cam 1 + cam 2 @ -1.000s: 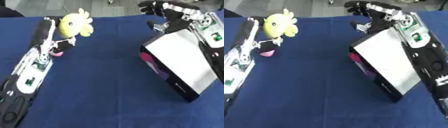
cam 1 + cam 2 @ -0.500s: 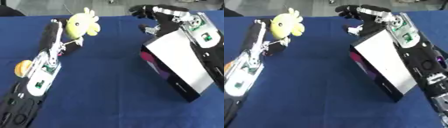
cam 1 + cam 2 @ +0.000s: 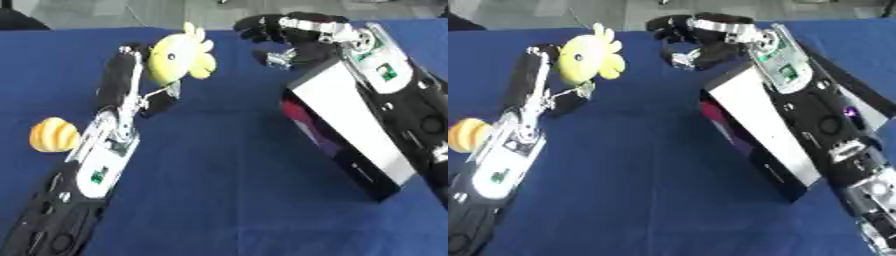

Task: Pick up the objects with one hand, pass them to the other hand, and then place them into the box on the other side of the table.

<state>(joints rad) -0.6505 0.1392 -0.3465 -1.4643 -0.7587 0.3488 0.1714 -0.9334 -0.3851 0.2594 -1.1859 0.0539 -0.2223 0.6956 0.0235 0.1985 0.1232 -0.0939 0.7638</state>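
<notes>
Your left hand [image 3: 131, 75] was up toward the far left part of the blue-covered table [image 3: 227, 165], its fingers curled round the yellow plush toy [image 3: 179, 55] — a round-headed thing with a dark eye and a crest of petal-like lobes — and it held the toy clear of the cloth, lifted toward the middle of the far edge. Your left forearm [image 3: 92, 170] ran back from there to the near left corner, white panels and a green mark showing along it. Just beside that forearm, toward the left edge of the table, lay a small orange-yellow ribbed object [image 3: 54, 134] on the cloth, apart from the hand. Your right hand [image 3: 280, 37] hung near the far edge, right of the toy and not touching it, fingers spread and bent a little, holding nothing; a gap of blue cloth showed between the two hands. Below and behind that hand stood the box [image 3: 346, 130] on the right side of the table — white on its broad face, black at the edges, tipped so its opening faced left, with a dark pinkish lining visible inside. Your right forearm [image 3: 807, 95] lay across the top of the box, running down to the near right corner.
</notes>
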